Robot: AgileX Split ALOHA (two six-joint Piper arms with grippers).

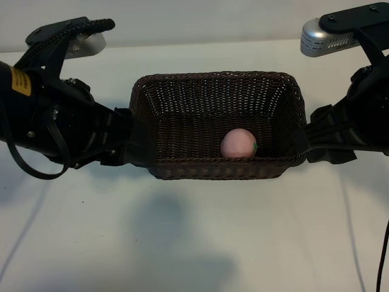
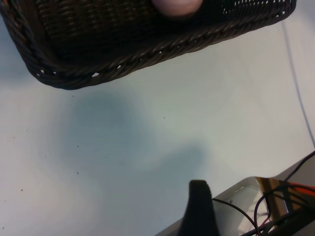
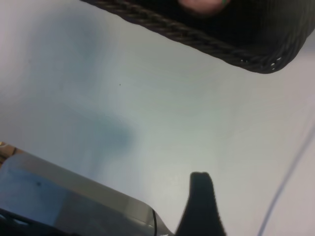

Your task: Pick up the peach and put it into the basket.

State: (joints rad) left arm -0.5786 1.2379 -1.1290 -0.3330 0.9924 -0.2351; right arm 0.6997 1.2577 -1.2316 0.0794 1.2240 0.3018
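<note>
Peach (image 1: 238, 144) resting inside basket (image 1: 216, 97), so task looks done; left gripper (image 1: 135, 143) and right gripper (image 1: 304, 141) flanking its ends, fingers spread, holding nothing

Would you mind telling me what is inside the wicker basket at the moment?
Only the peach shows inside the basket, resting on the floor against the near wall, toward the right arm's side. That near wall hides the strip of floor directly behind it, so that part cannot be checked.

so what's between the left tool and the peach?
Only the dark brown woven wicker basket's left end wall; the small pale pink peach sits inside, exterior view.
</note>
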